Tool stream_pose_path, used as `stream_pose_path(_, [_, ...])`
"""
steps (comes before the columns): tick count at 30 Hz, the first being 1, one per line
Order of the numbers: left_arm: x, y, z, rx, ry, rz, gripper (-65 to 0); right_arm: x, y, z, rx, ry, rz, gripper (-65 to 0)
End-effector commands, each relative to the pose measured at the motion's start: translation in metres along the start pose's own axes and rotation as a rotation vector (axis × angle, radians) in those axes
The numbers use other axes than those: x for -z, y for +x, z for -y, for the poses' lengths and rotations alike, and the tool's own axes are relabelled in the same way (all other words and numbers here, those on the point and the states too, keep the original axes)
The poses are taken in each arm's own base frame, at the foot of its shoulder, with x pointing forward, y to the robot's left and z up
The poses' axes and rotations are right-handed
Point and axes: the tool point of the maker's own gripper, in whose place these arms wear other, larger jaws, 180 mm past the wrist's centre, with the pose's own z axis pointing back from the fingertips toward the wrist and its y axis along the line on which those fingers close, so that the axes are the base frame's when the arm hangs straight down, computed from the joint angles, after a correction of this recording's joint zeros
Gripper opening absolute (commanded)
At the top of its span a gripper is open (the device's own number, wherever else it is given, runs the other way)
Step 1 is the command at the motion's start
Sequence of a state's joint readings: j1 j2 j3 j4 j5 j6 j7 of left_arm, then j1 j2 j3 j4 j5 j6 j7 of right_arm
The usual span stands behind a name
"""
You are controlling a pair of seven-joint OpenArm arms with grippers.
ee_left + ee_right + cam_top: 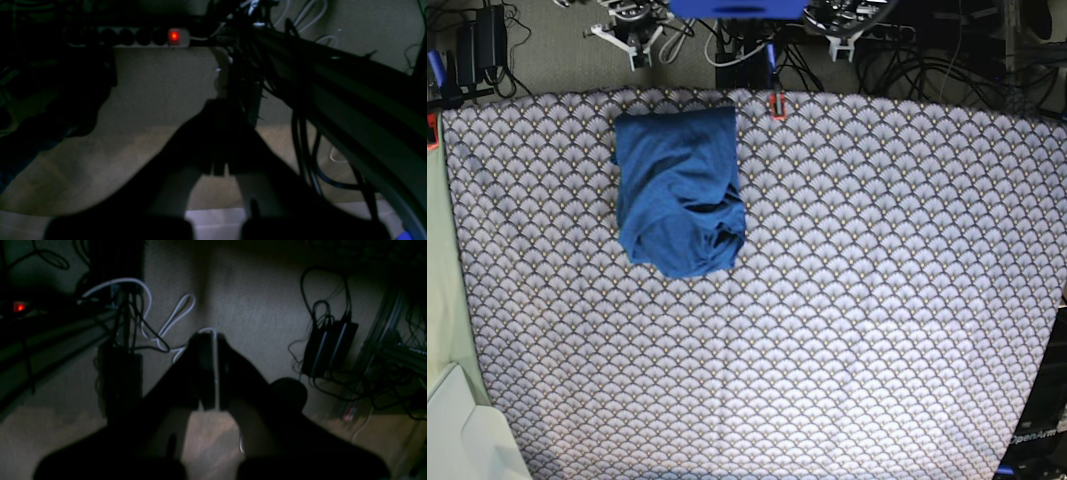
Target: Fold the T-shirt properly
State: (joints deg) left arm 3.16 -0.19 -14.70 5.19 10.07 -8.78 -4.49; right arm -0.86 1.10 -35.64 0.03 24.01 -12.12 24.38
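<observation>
Patterned table (877, 300) holds folded T-shirt (679, 190), lengthwise front-to-back.

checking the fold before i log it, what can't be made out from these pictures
- T-shirt: only its top layer shows in the base view; sleeves and lower layers lie hidden under its own folds.
- Left gripper: the wrist view is dark and blurred, so the fingertips are only a silhouette.
- Right gripper: same, dark and blurred.
- Both arms: cut off by the base view's top edge.
- Floor cables: too dim to trace.
</observation>
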Motion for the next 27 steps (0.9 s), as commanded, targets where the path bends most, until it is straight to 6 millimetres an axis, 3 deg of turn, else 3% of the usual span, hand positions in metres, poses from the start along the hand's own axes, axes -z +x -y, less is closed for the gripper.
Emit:
stream_pose_path(1, [0.0, -0.003, -0.001, -0.001, 0.0, -0.003, -64.6, -0.001, -0.003, 0.005, -0.003, -0.024, -0.003, -65.0])
stream_pose_path(17, [-0.001, -0.01, 0.0, 0.001, -0.001, -0.015, -64.4, -0.003, -0.015, 0.003, -0.003, -0.017, -0.05, -65.0])
stream_pose_path(22, [-0.001, -0.005, -0.003, 0.007, 0.002, -0.008, -64.4, -0.004, -0.025, 0.002, 0.003, -0.017, -0.112, -65.0])
stream_pose_path(24, [-0.001, -0.004, -0.004, 0.006, 0.004, -0.006, -64.4, -0.007, -0.032, -0.011, 0.003, 0.004, -0.143, -65.0])
stream_pose_path(27, [0.001, 0.013, -0.003, 0.014, 0.002, 0.019, -64.4, -0.009, -0.038, -0.017, 0.006, 0.013, -0.179, -65.0])
